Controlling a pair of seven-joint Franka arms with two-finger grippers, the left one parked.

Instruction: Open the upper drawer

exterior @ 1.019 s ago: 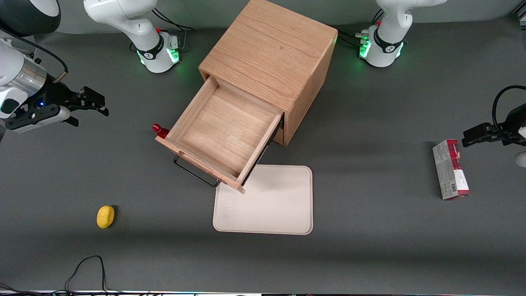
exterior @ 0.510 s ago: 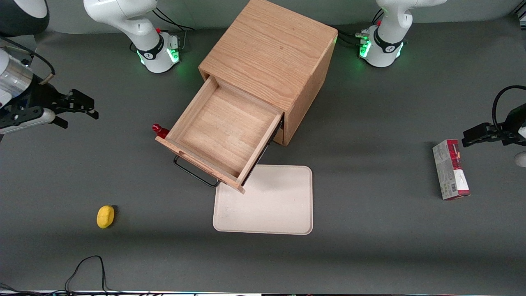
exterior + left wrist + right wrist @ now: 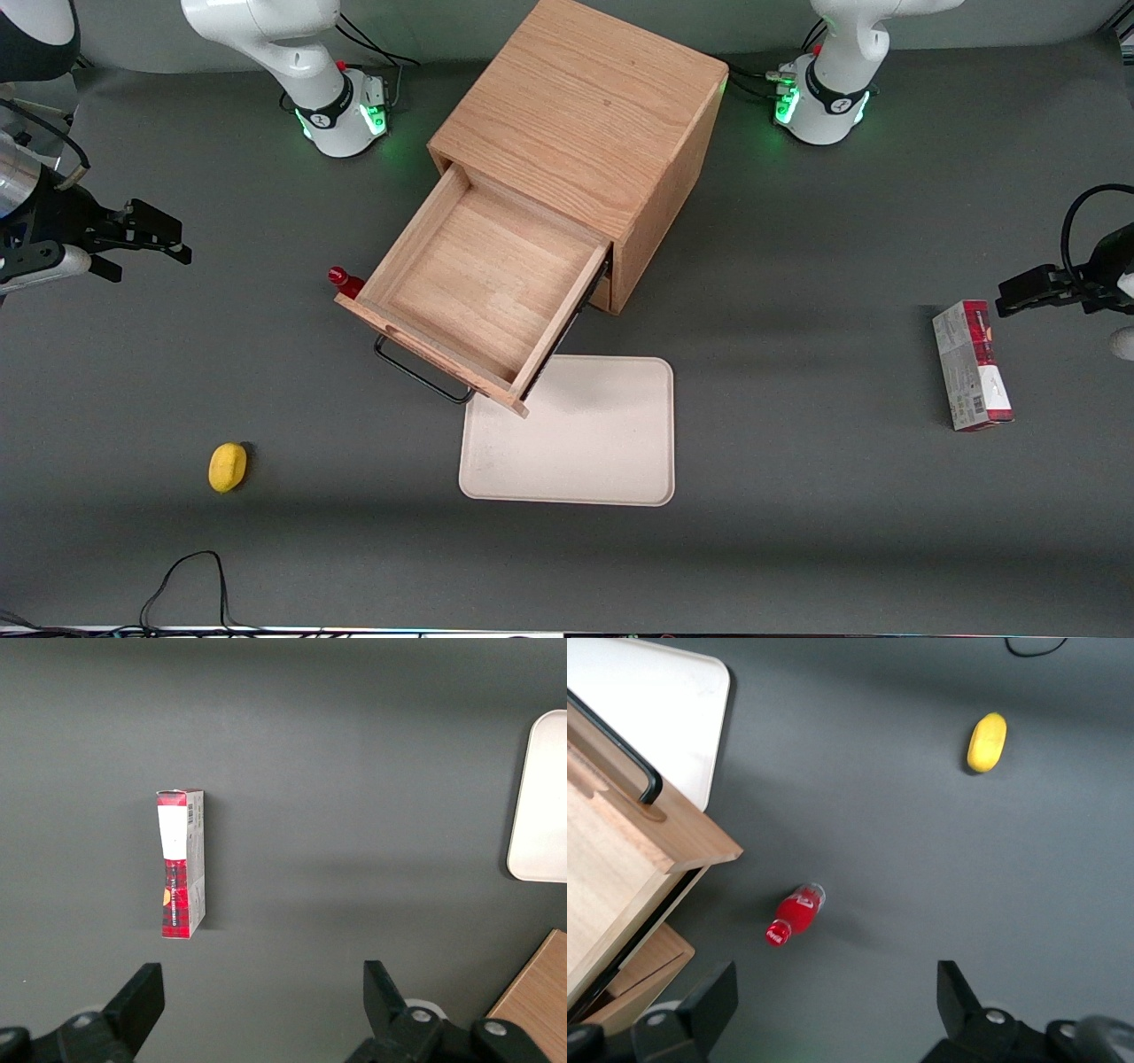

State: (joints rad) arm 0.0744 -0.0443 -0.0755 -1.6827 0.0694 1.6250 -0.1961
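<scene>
The upper drawer (image 3: pixel 478 288) of the oak cabinet (image 3: pixel 580 133) stands pulled far out over the dark counter (image 3: pixel 797 532), its bare wooden floor open to the camera and its black bar handle (image 3: pixel 421 377) jutting from the front panel. The working arm's end effector (image 3: pixel 164 241) hangs above the counter at its own end of the table, well apart from the drawer and holding nothing, its two fingers spread wide as seen from the wrist camera. A red bottle (image 3: pixel 344 282) lies on the counter just beside the drawer's side wall, between the end effector and the drawer; from the wrist camera the bottle (image 3: pixel 795 914) shows on its side, cap pointing toward the cabinet's base, near the drawer's front corner (image 3: pixel 700 846). A yellow lemon (image 3: pixel 227 466) rests on the counter nearer the front camera than the end effector and apart from it. A cream tray (image 3: pixel 589 443) lies flat in front of the drawer, its edge partly tucked beneath the drawer's front corner. A red-and-grey carton (image 3: pixel 971 365) lies toward the parked arm's end of the table, far from the end effector. The lower drawer's front (image 3: pixel 647 966) shows beneath the open one, only slightly proud of the cabinet.
</scene>
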